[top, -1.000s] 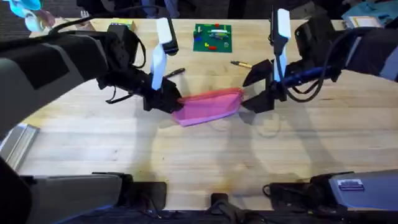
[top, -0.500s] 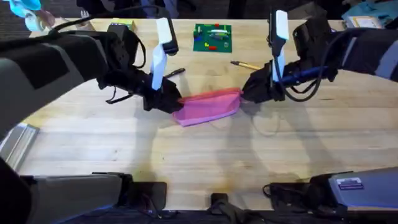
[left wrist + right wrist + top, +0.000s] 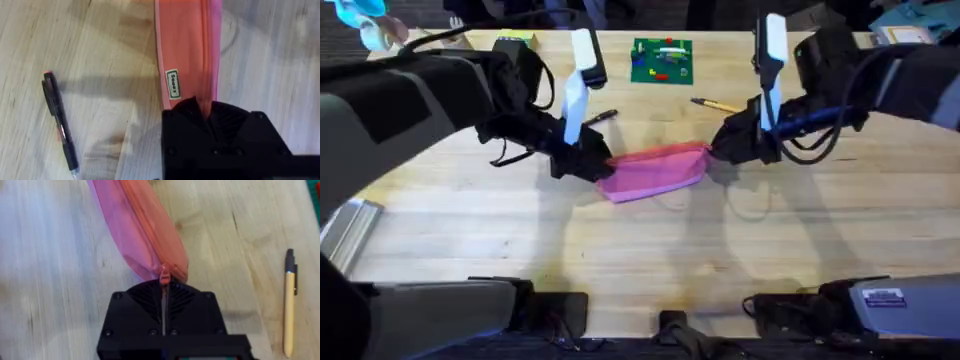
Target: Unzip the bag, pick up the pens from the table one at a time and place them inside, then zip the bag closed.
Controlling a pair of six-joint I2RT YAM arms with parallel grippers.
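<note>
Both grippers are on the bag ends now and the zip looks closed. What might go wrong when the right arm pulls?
The right gripper pinches just the small zipper pull; it may slip. The left gripper holds only the bag end, so fabric could drag instead of unzipping. The black pen and tan pen lie nearby and could be knocked.

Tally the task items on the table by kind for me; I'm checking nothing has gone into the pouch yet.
Pink fabric pencil pouches: 1, held at each end by the left gripper and right gripper.
Slim black pens: 1, lying loose.
Slim tan-bodied pens with dark tip: 1, lying loose.
Total: 3
</note>
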